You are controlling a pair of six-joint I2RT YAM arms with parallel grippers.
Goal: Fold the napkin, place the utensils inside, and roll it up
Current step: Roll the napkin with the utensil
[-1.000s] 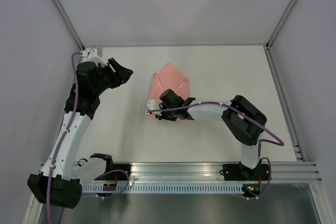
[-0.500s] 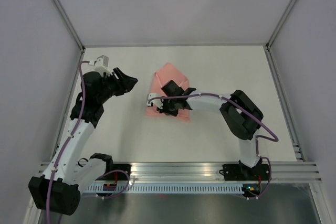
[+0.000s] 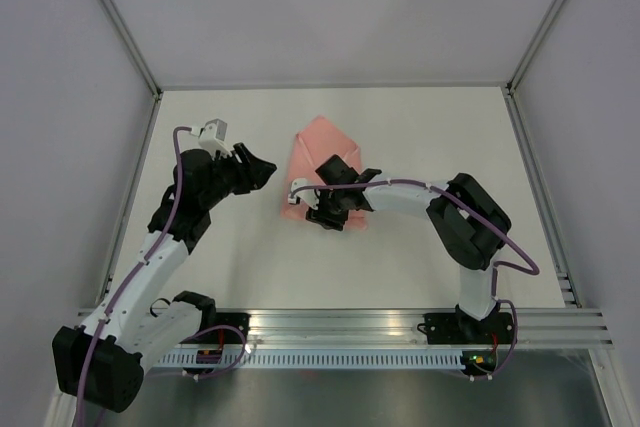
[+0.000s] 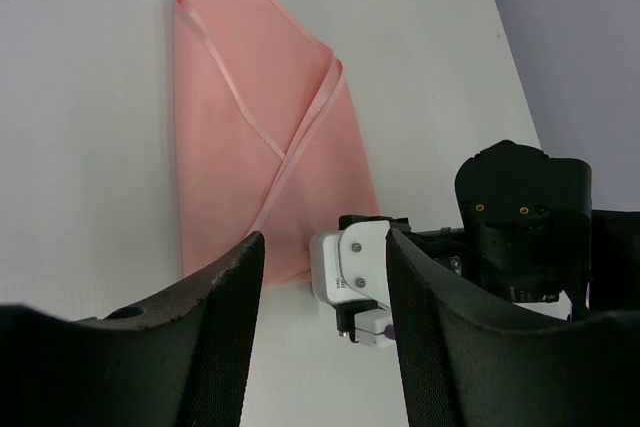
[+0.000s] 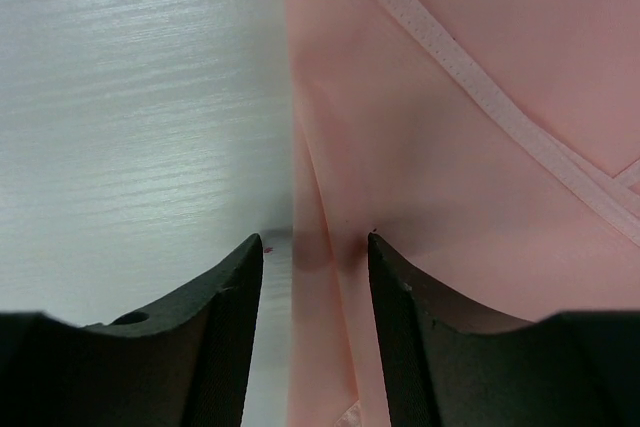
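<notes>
Left gripper (image 3: 264,168) swung toward the napkin (image 3: 325,147), jaws wide, empty. Right gripper (image 5: 315,247) sat open astride its front hem. Cloth looked limp and slippy, so I'd pinch there.

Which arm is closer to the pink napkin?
Right. The right arm has its jaws astride an edge of the napkin; the left arm has its jaws beside it, apart.

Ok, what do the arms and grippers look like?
The left arm and right arm are white links with black joint housings, a purple cable running along each. The left gripper and right gripper have two black, matte fingers each.
</notes>
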